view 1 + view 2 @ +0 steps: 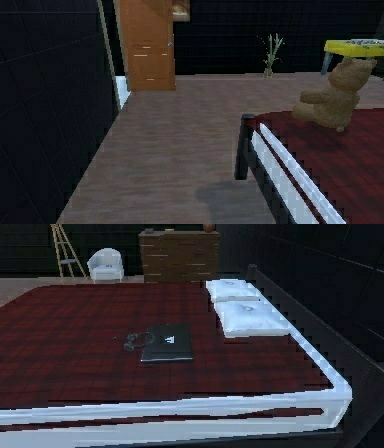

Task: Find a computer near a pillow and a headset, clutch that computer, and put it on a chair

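The bed (70, 344) takes up most of the arm side view. It has a dark red checked cover with a white rail along the near edge, and the picture cuts it off at the left and bottom. In the forward view its corner comes in from the right with a dark post (243, 145), and the rest runs out of the picture.

A wooden dresser (180, 254) stands past the bed's far side. Its top is in view, but I can't name the few small things sitting on it. Left of the dresser is a white chair (106, 264), and beside that a leaning wooden stand (66, 252) that I can't identify.

In the forward view a teddy bear (335, 95) sits on the cover. Behind it is a yellow object (355, 47), clipped by the right edge and unclear to me.

Two white pillows (252, 318) lie at the bed's right end, one behind the other.

I cannot tell the arm's pose or how the gripper's jaws stand.

The computer (167, 345) lies flat near the middle of the cover, left of the pillows and well apart from them. It is a dark slab, square to the bed's edges, with its longer side seeming to run across the picture toward the pillows. I can't make out which edge is its front.

The headset (134, 341) is a small dark tangle just beside the computer's left edge. I can't tell whether they touch.
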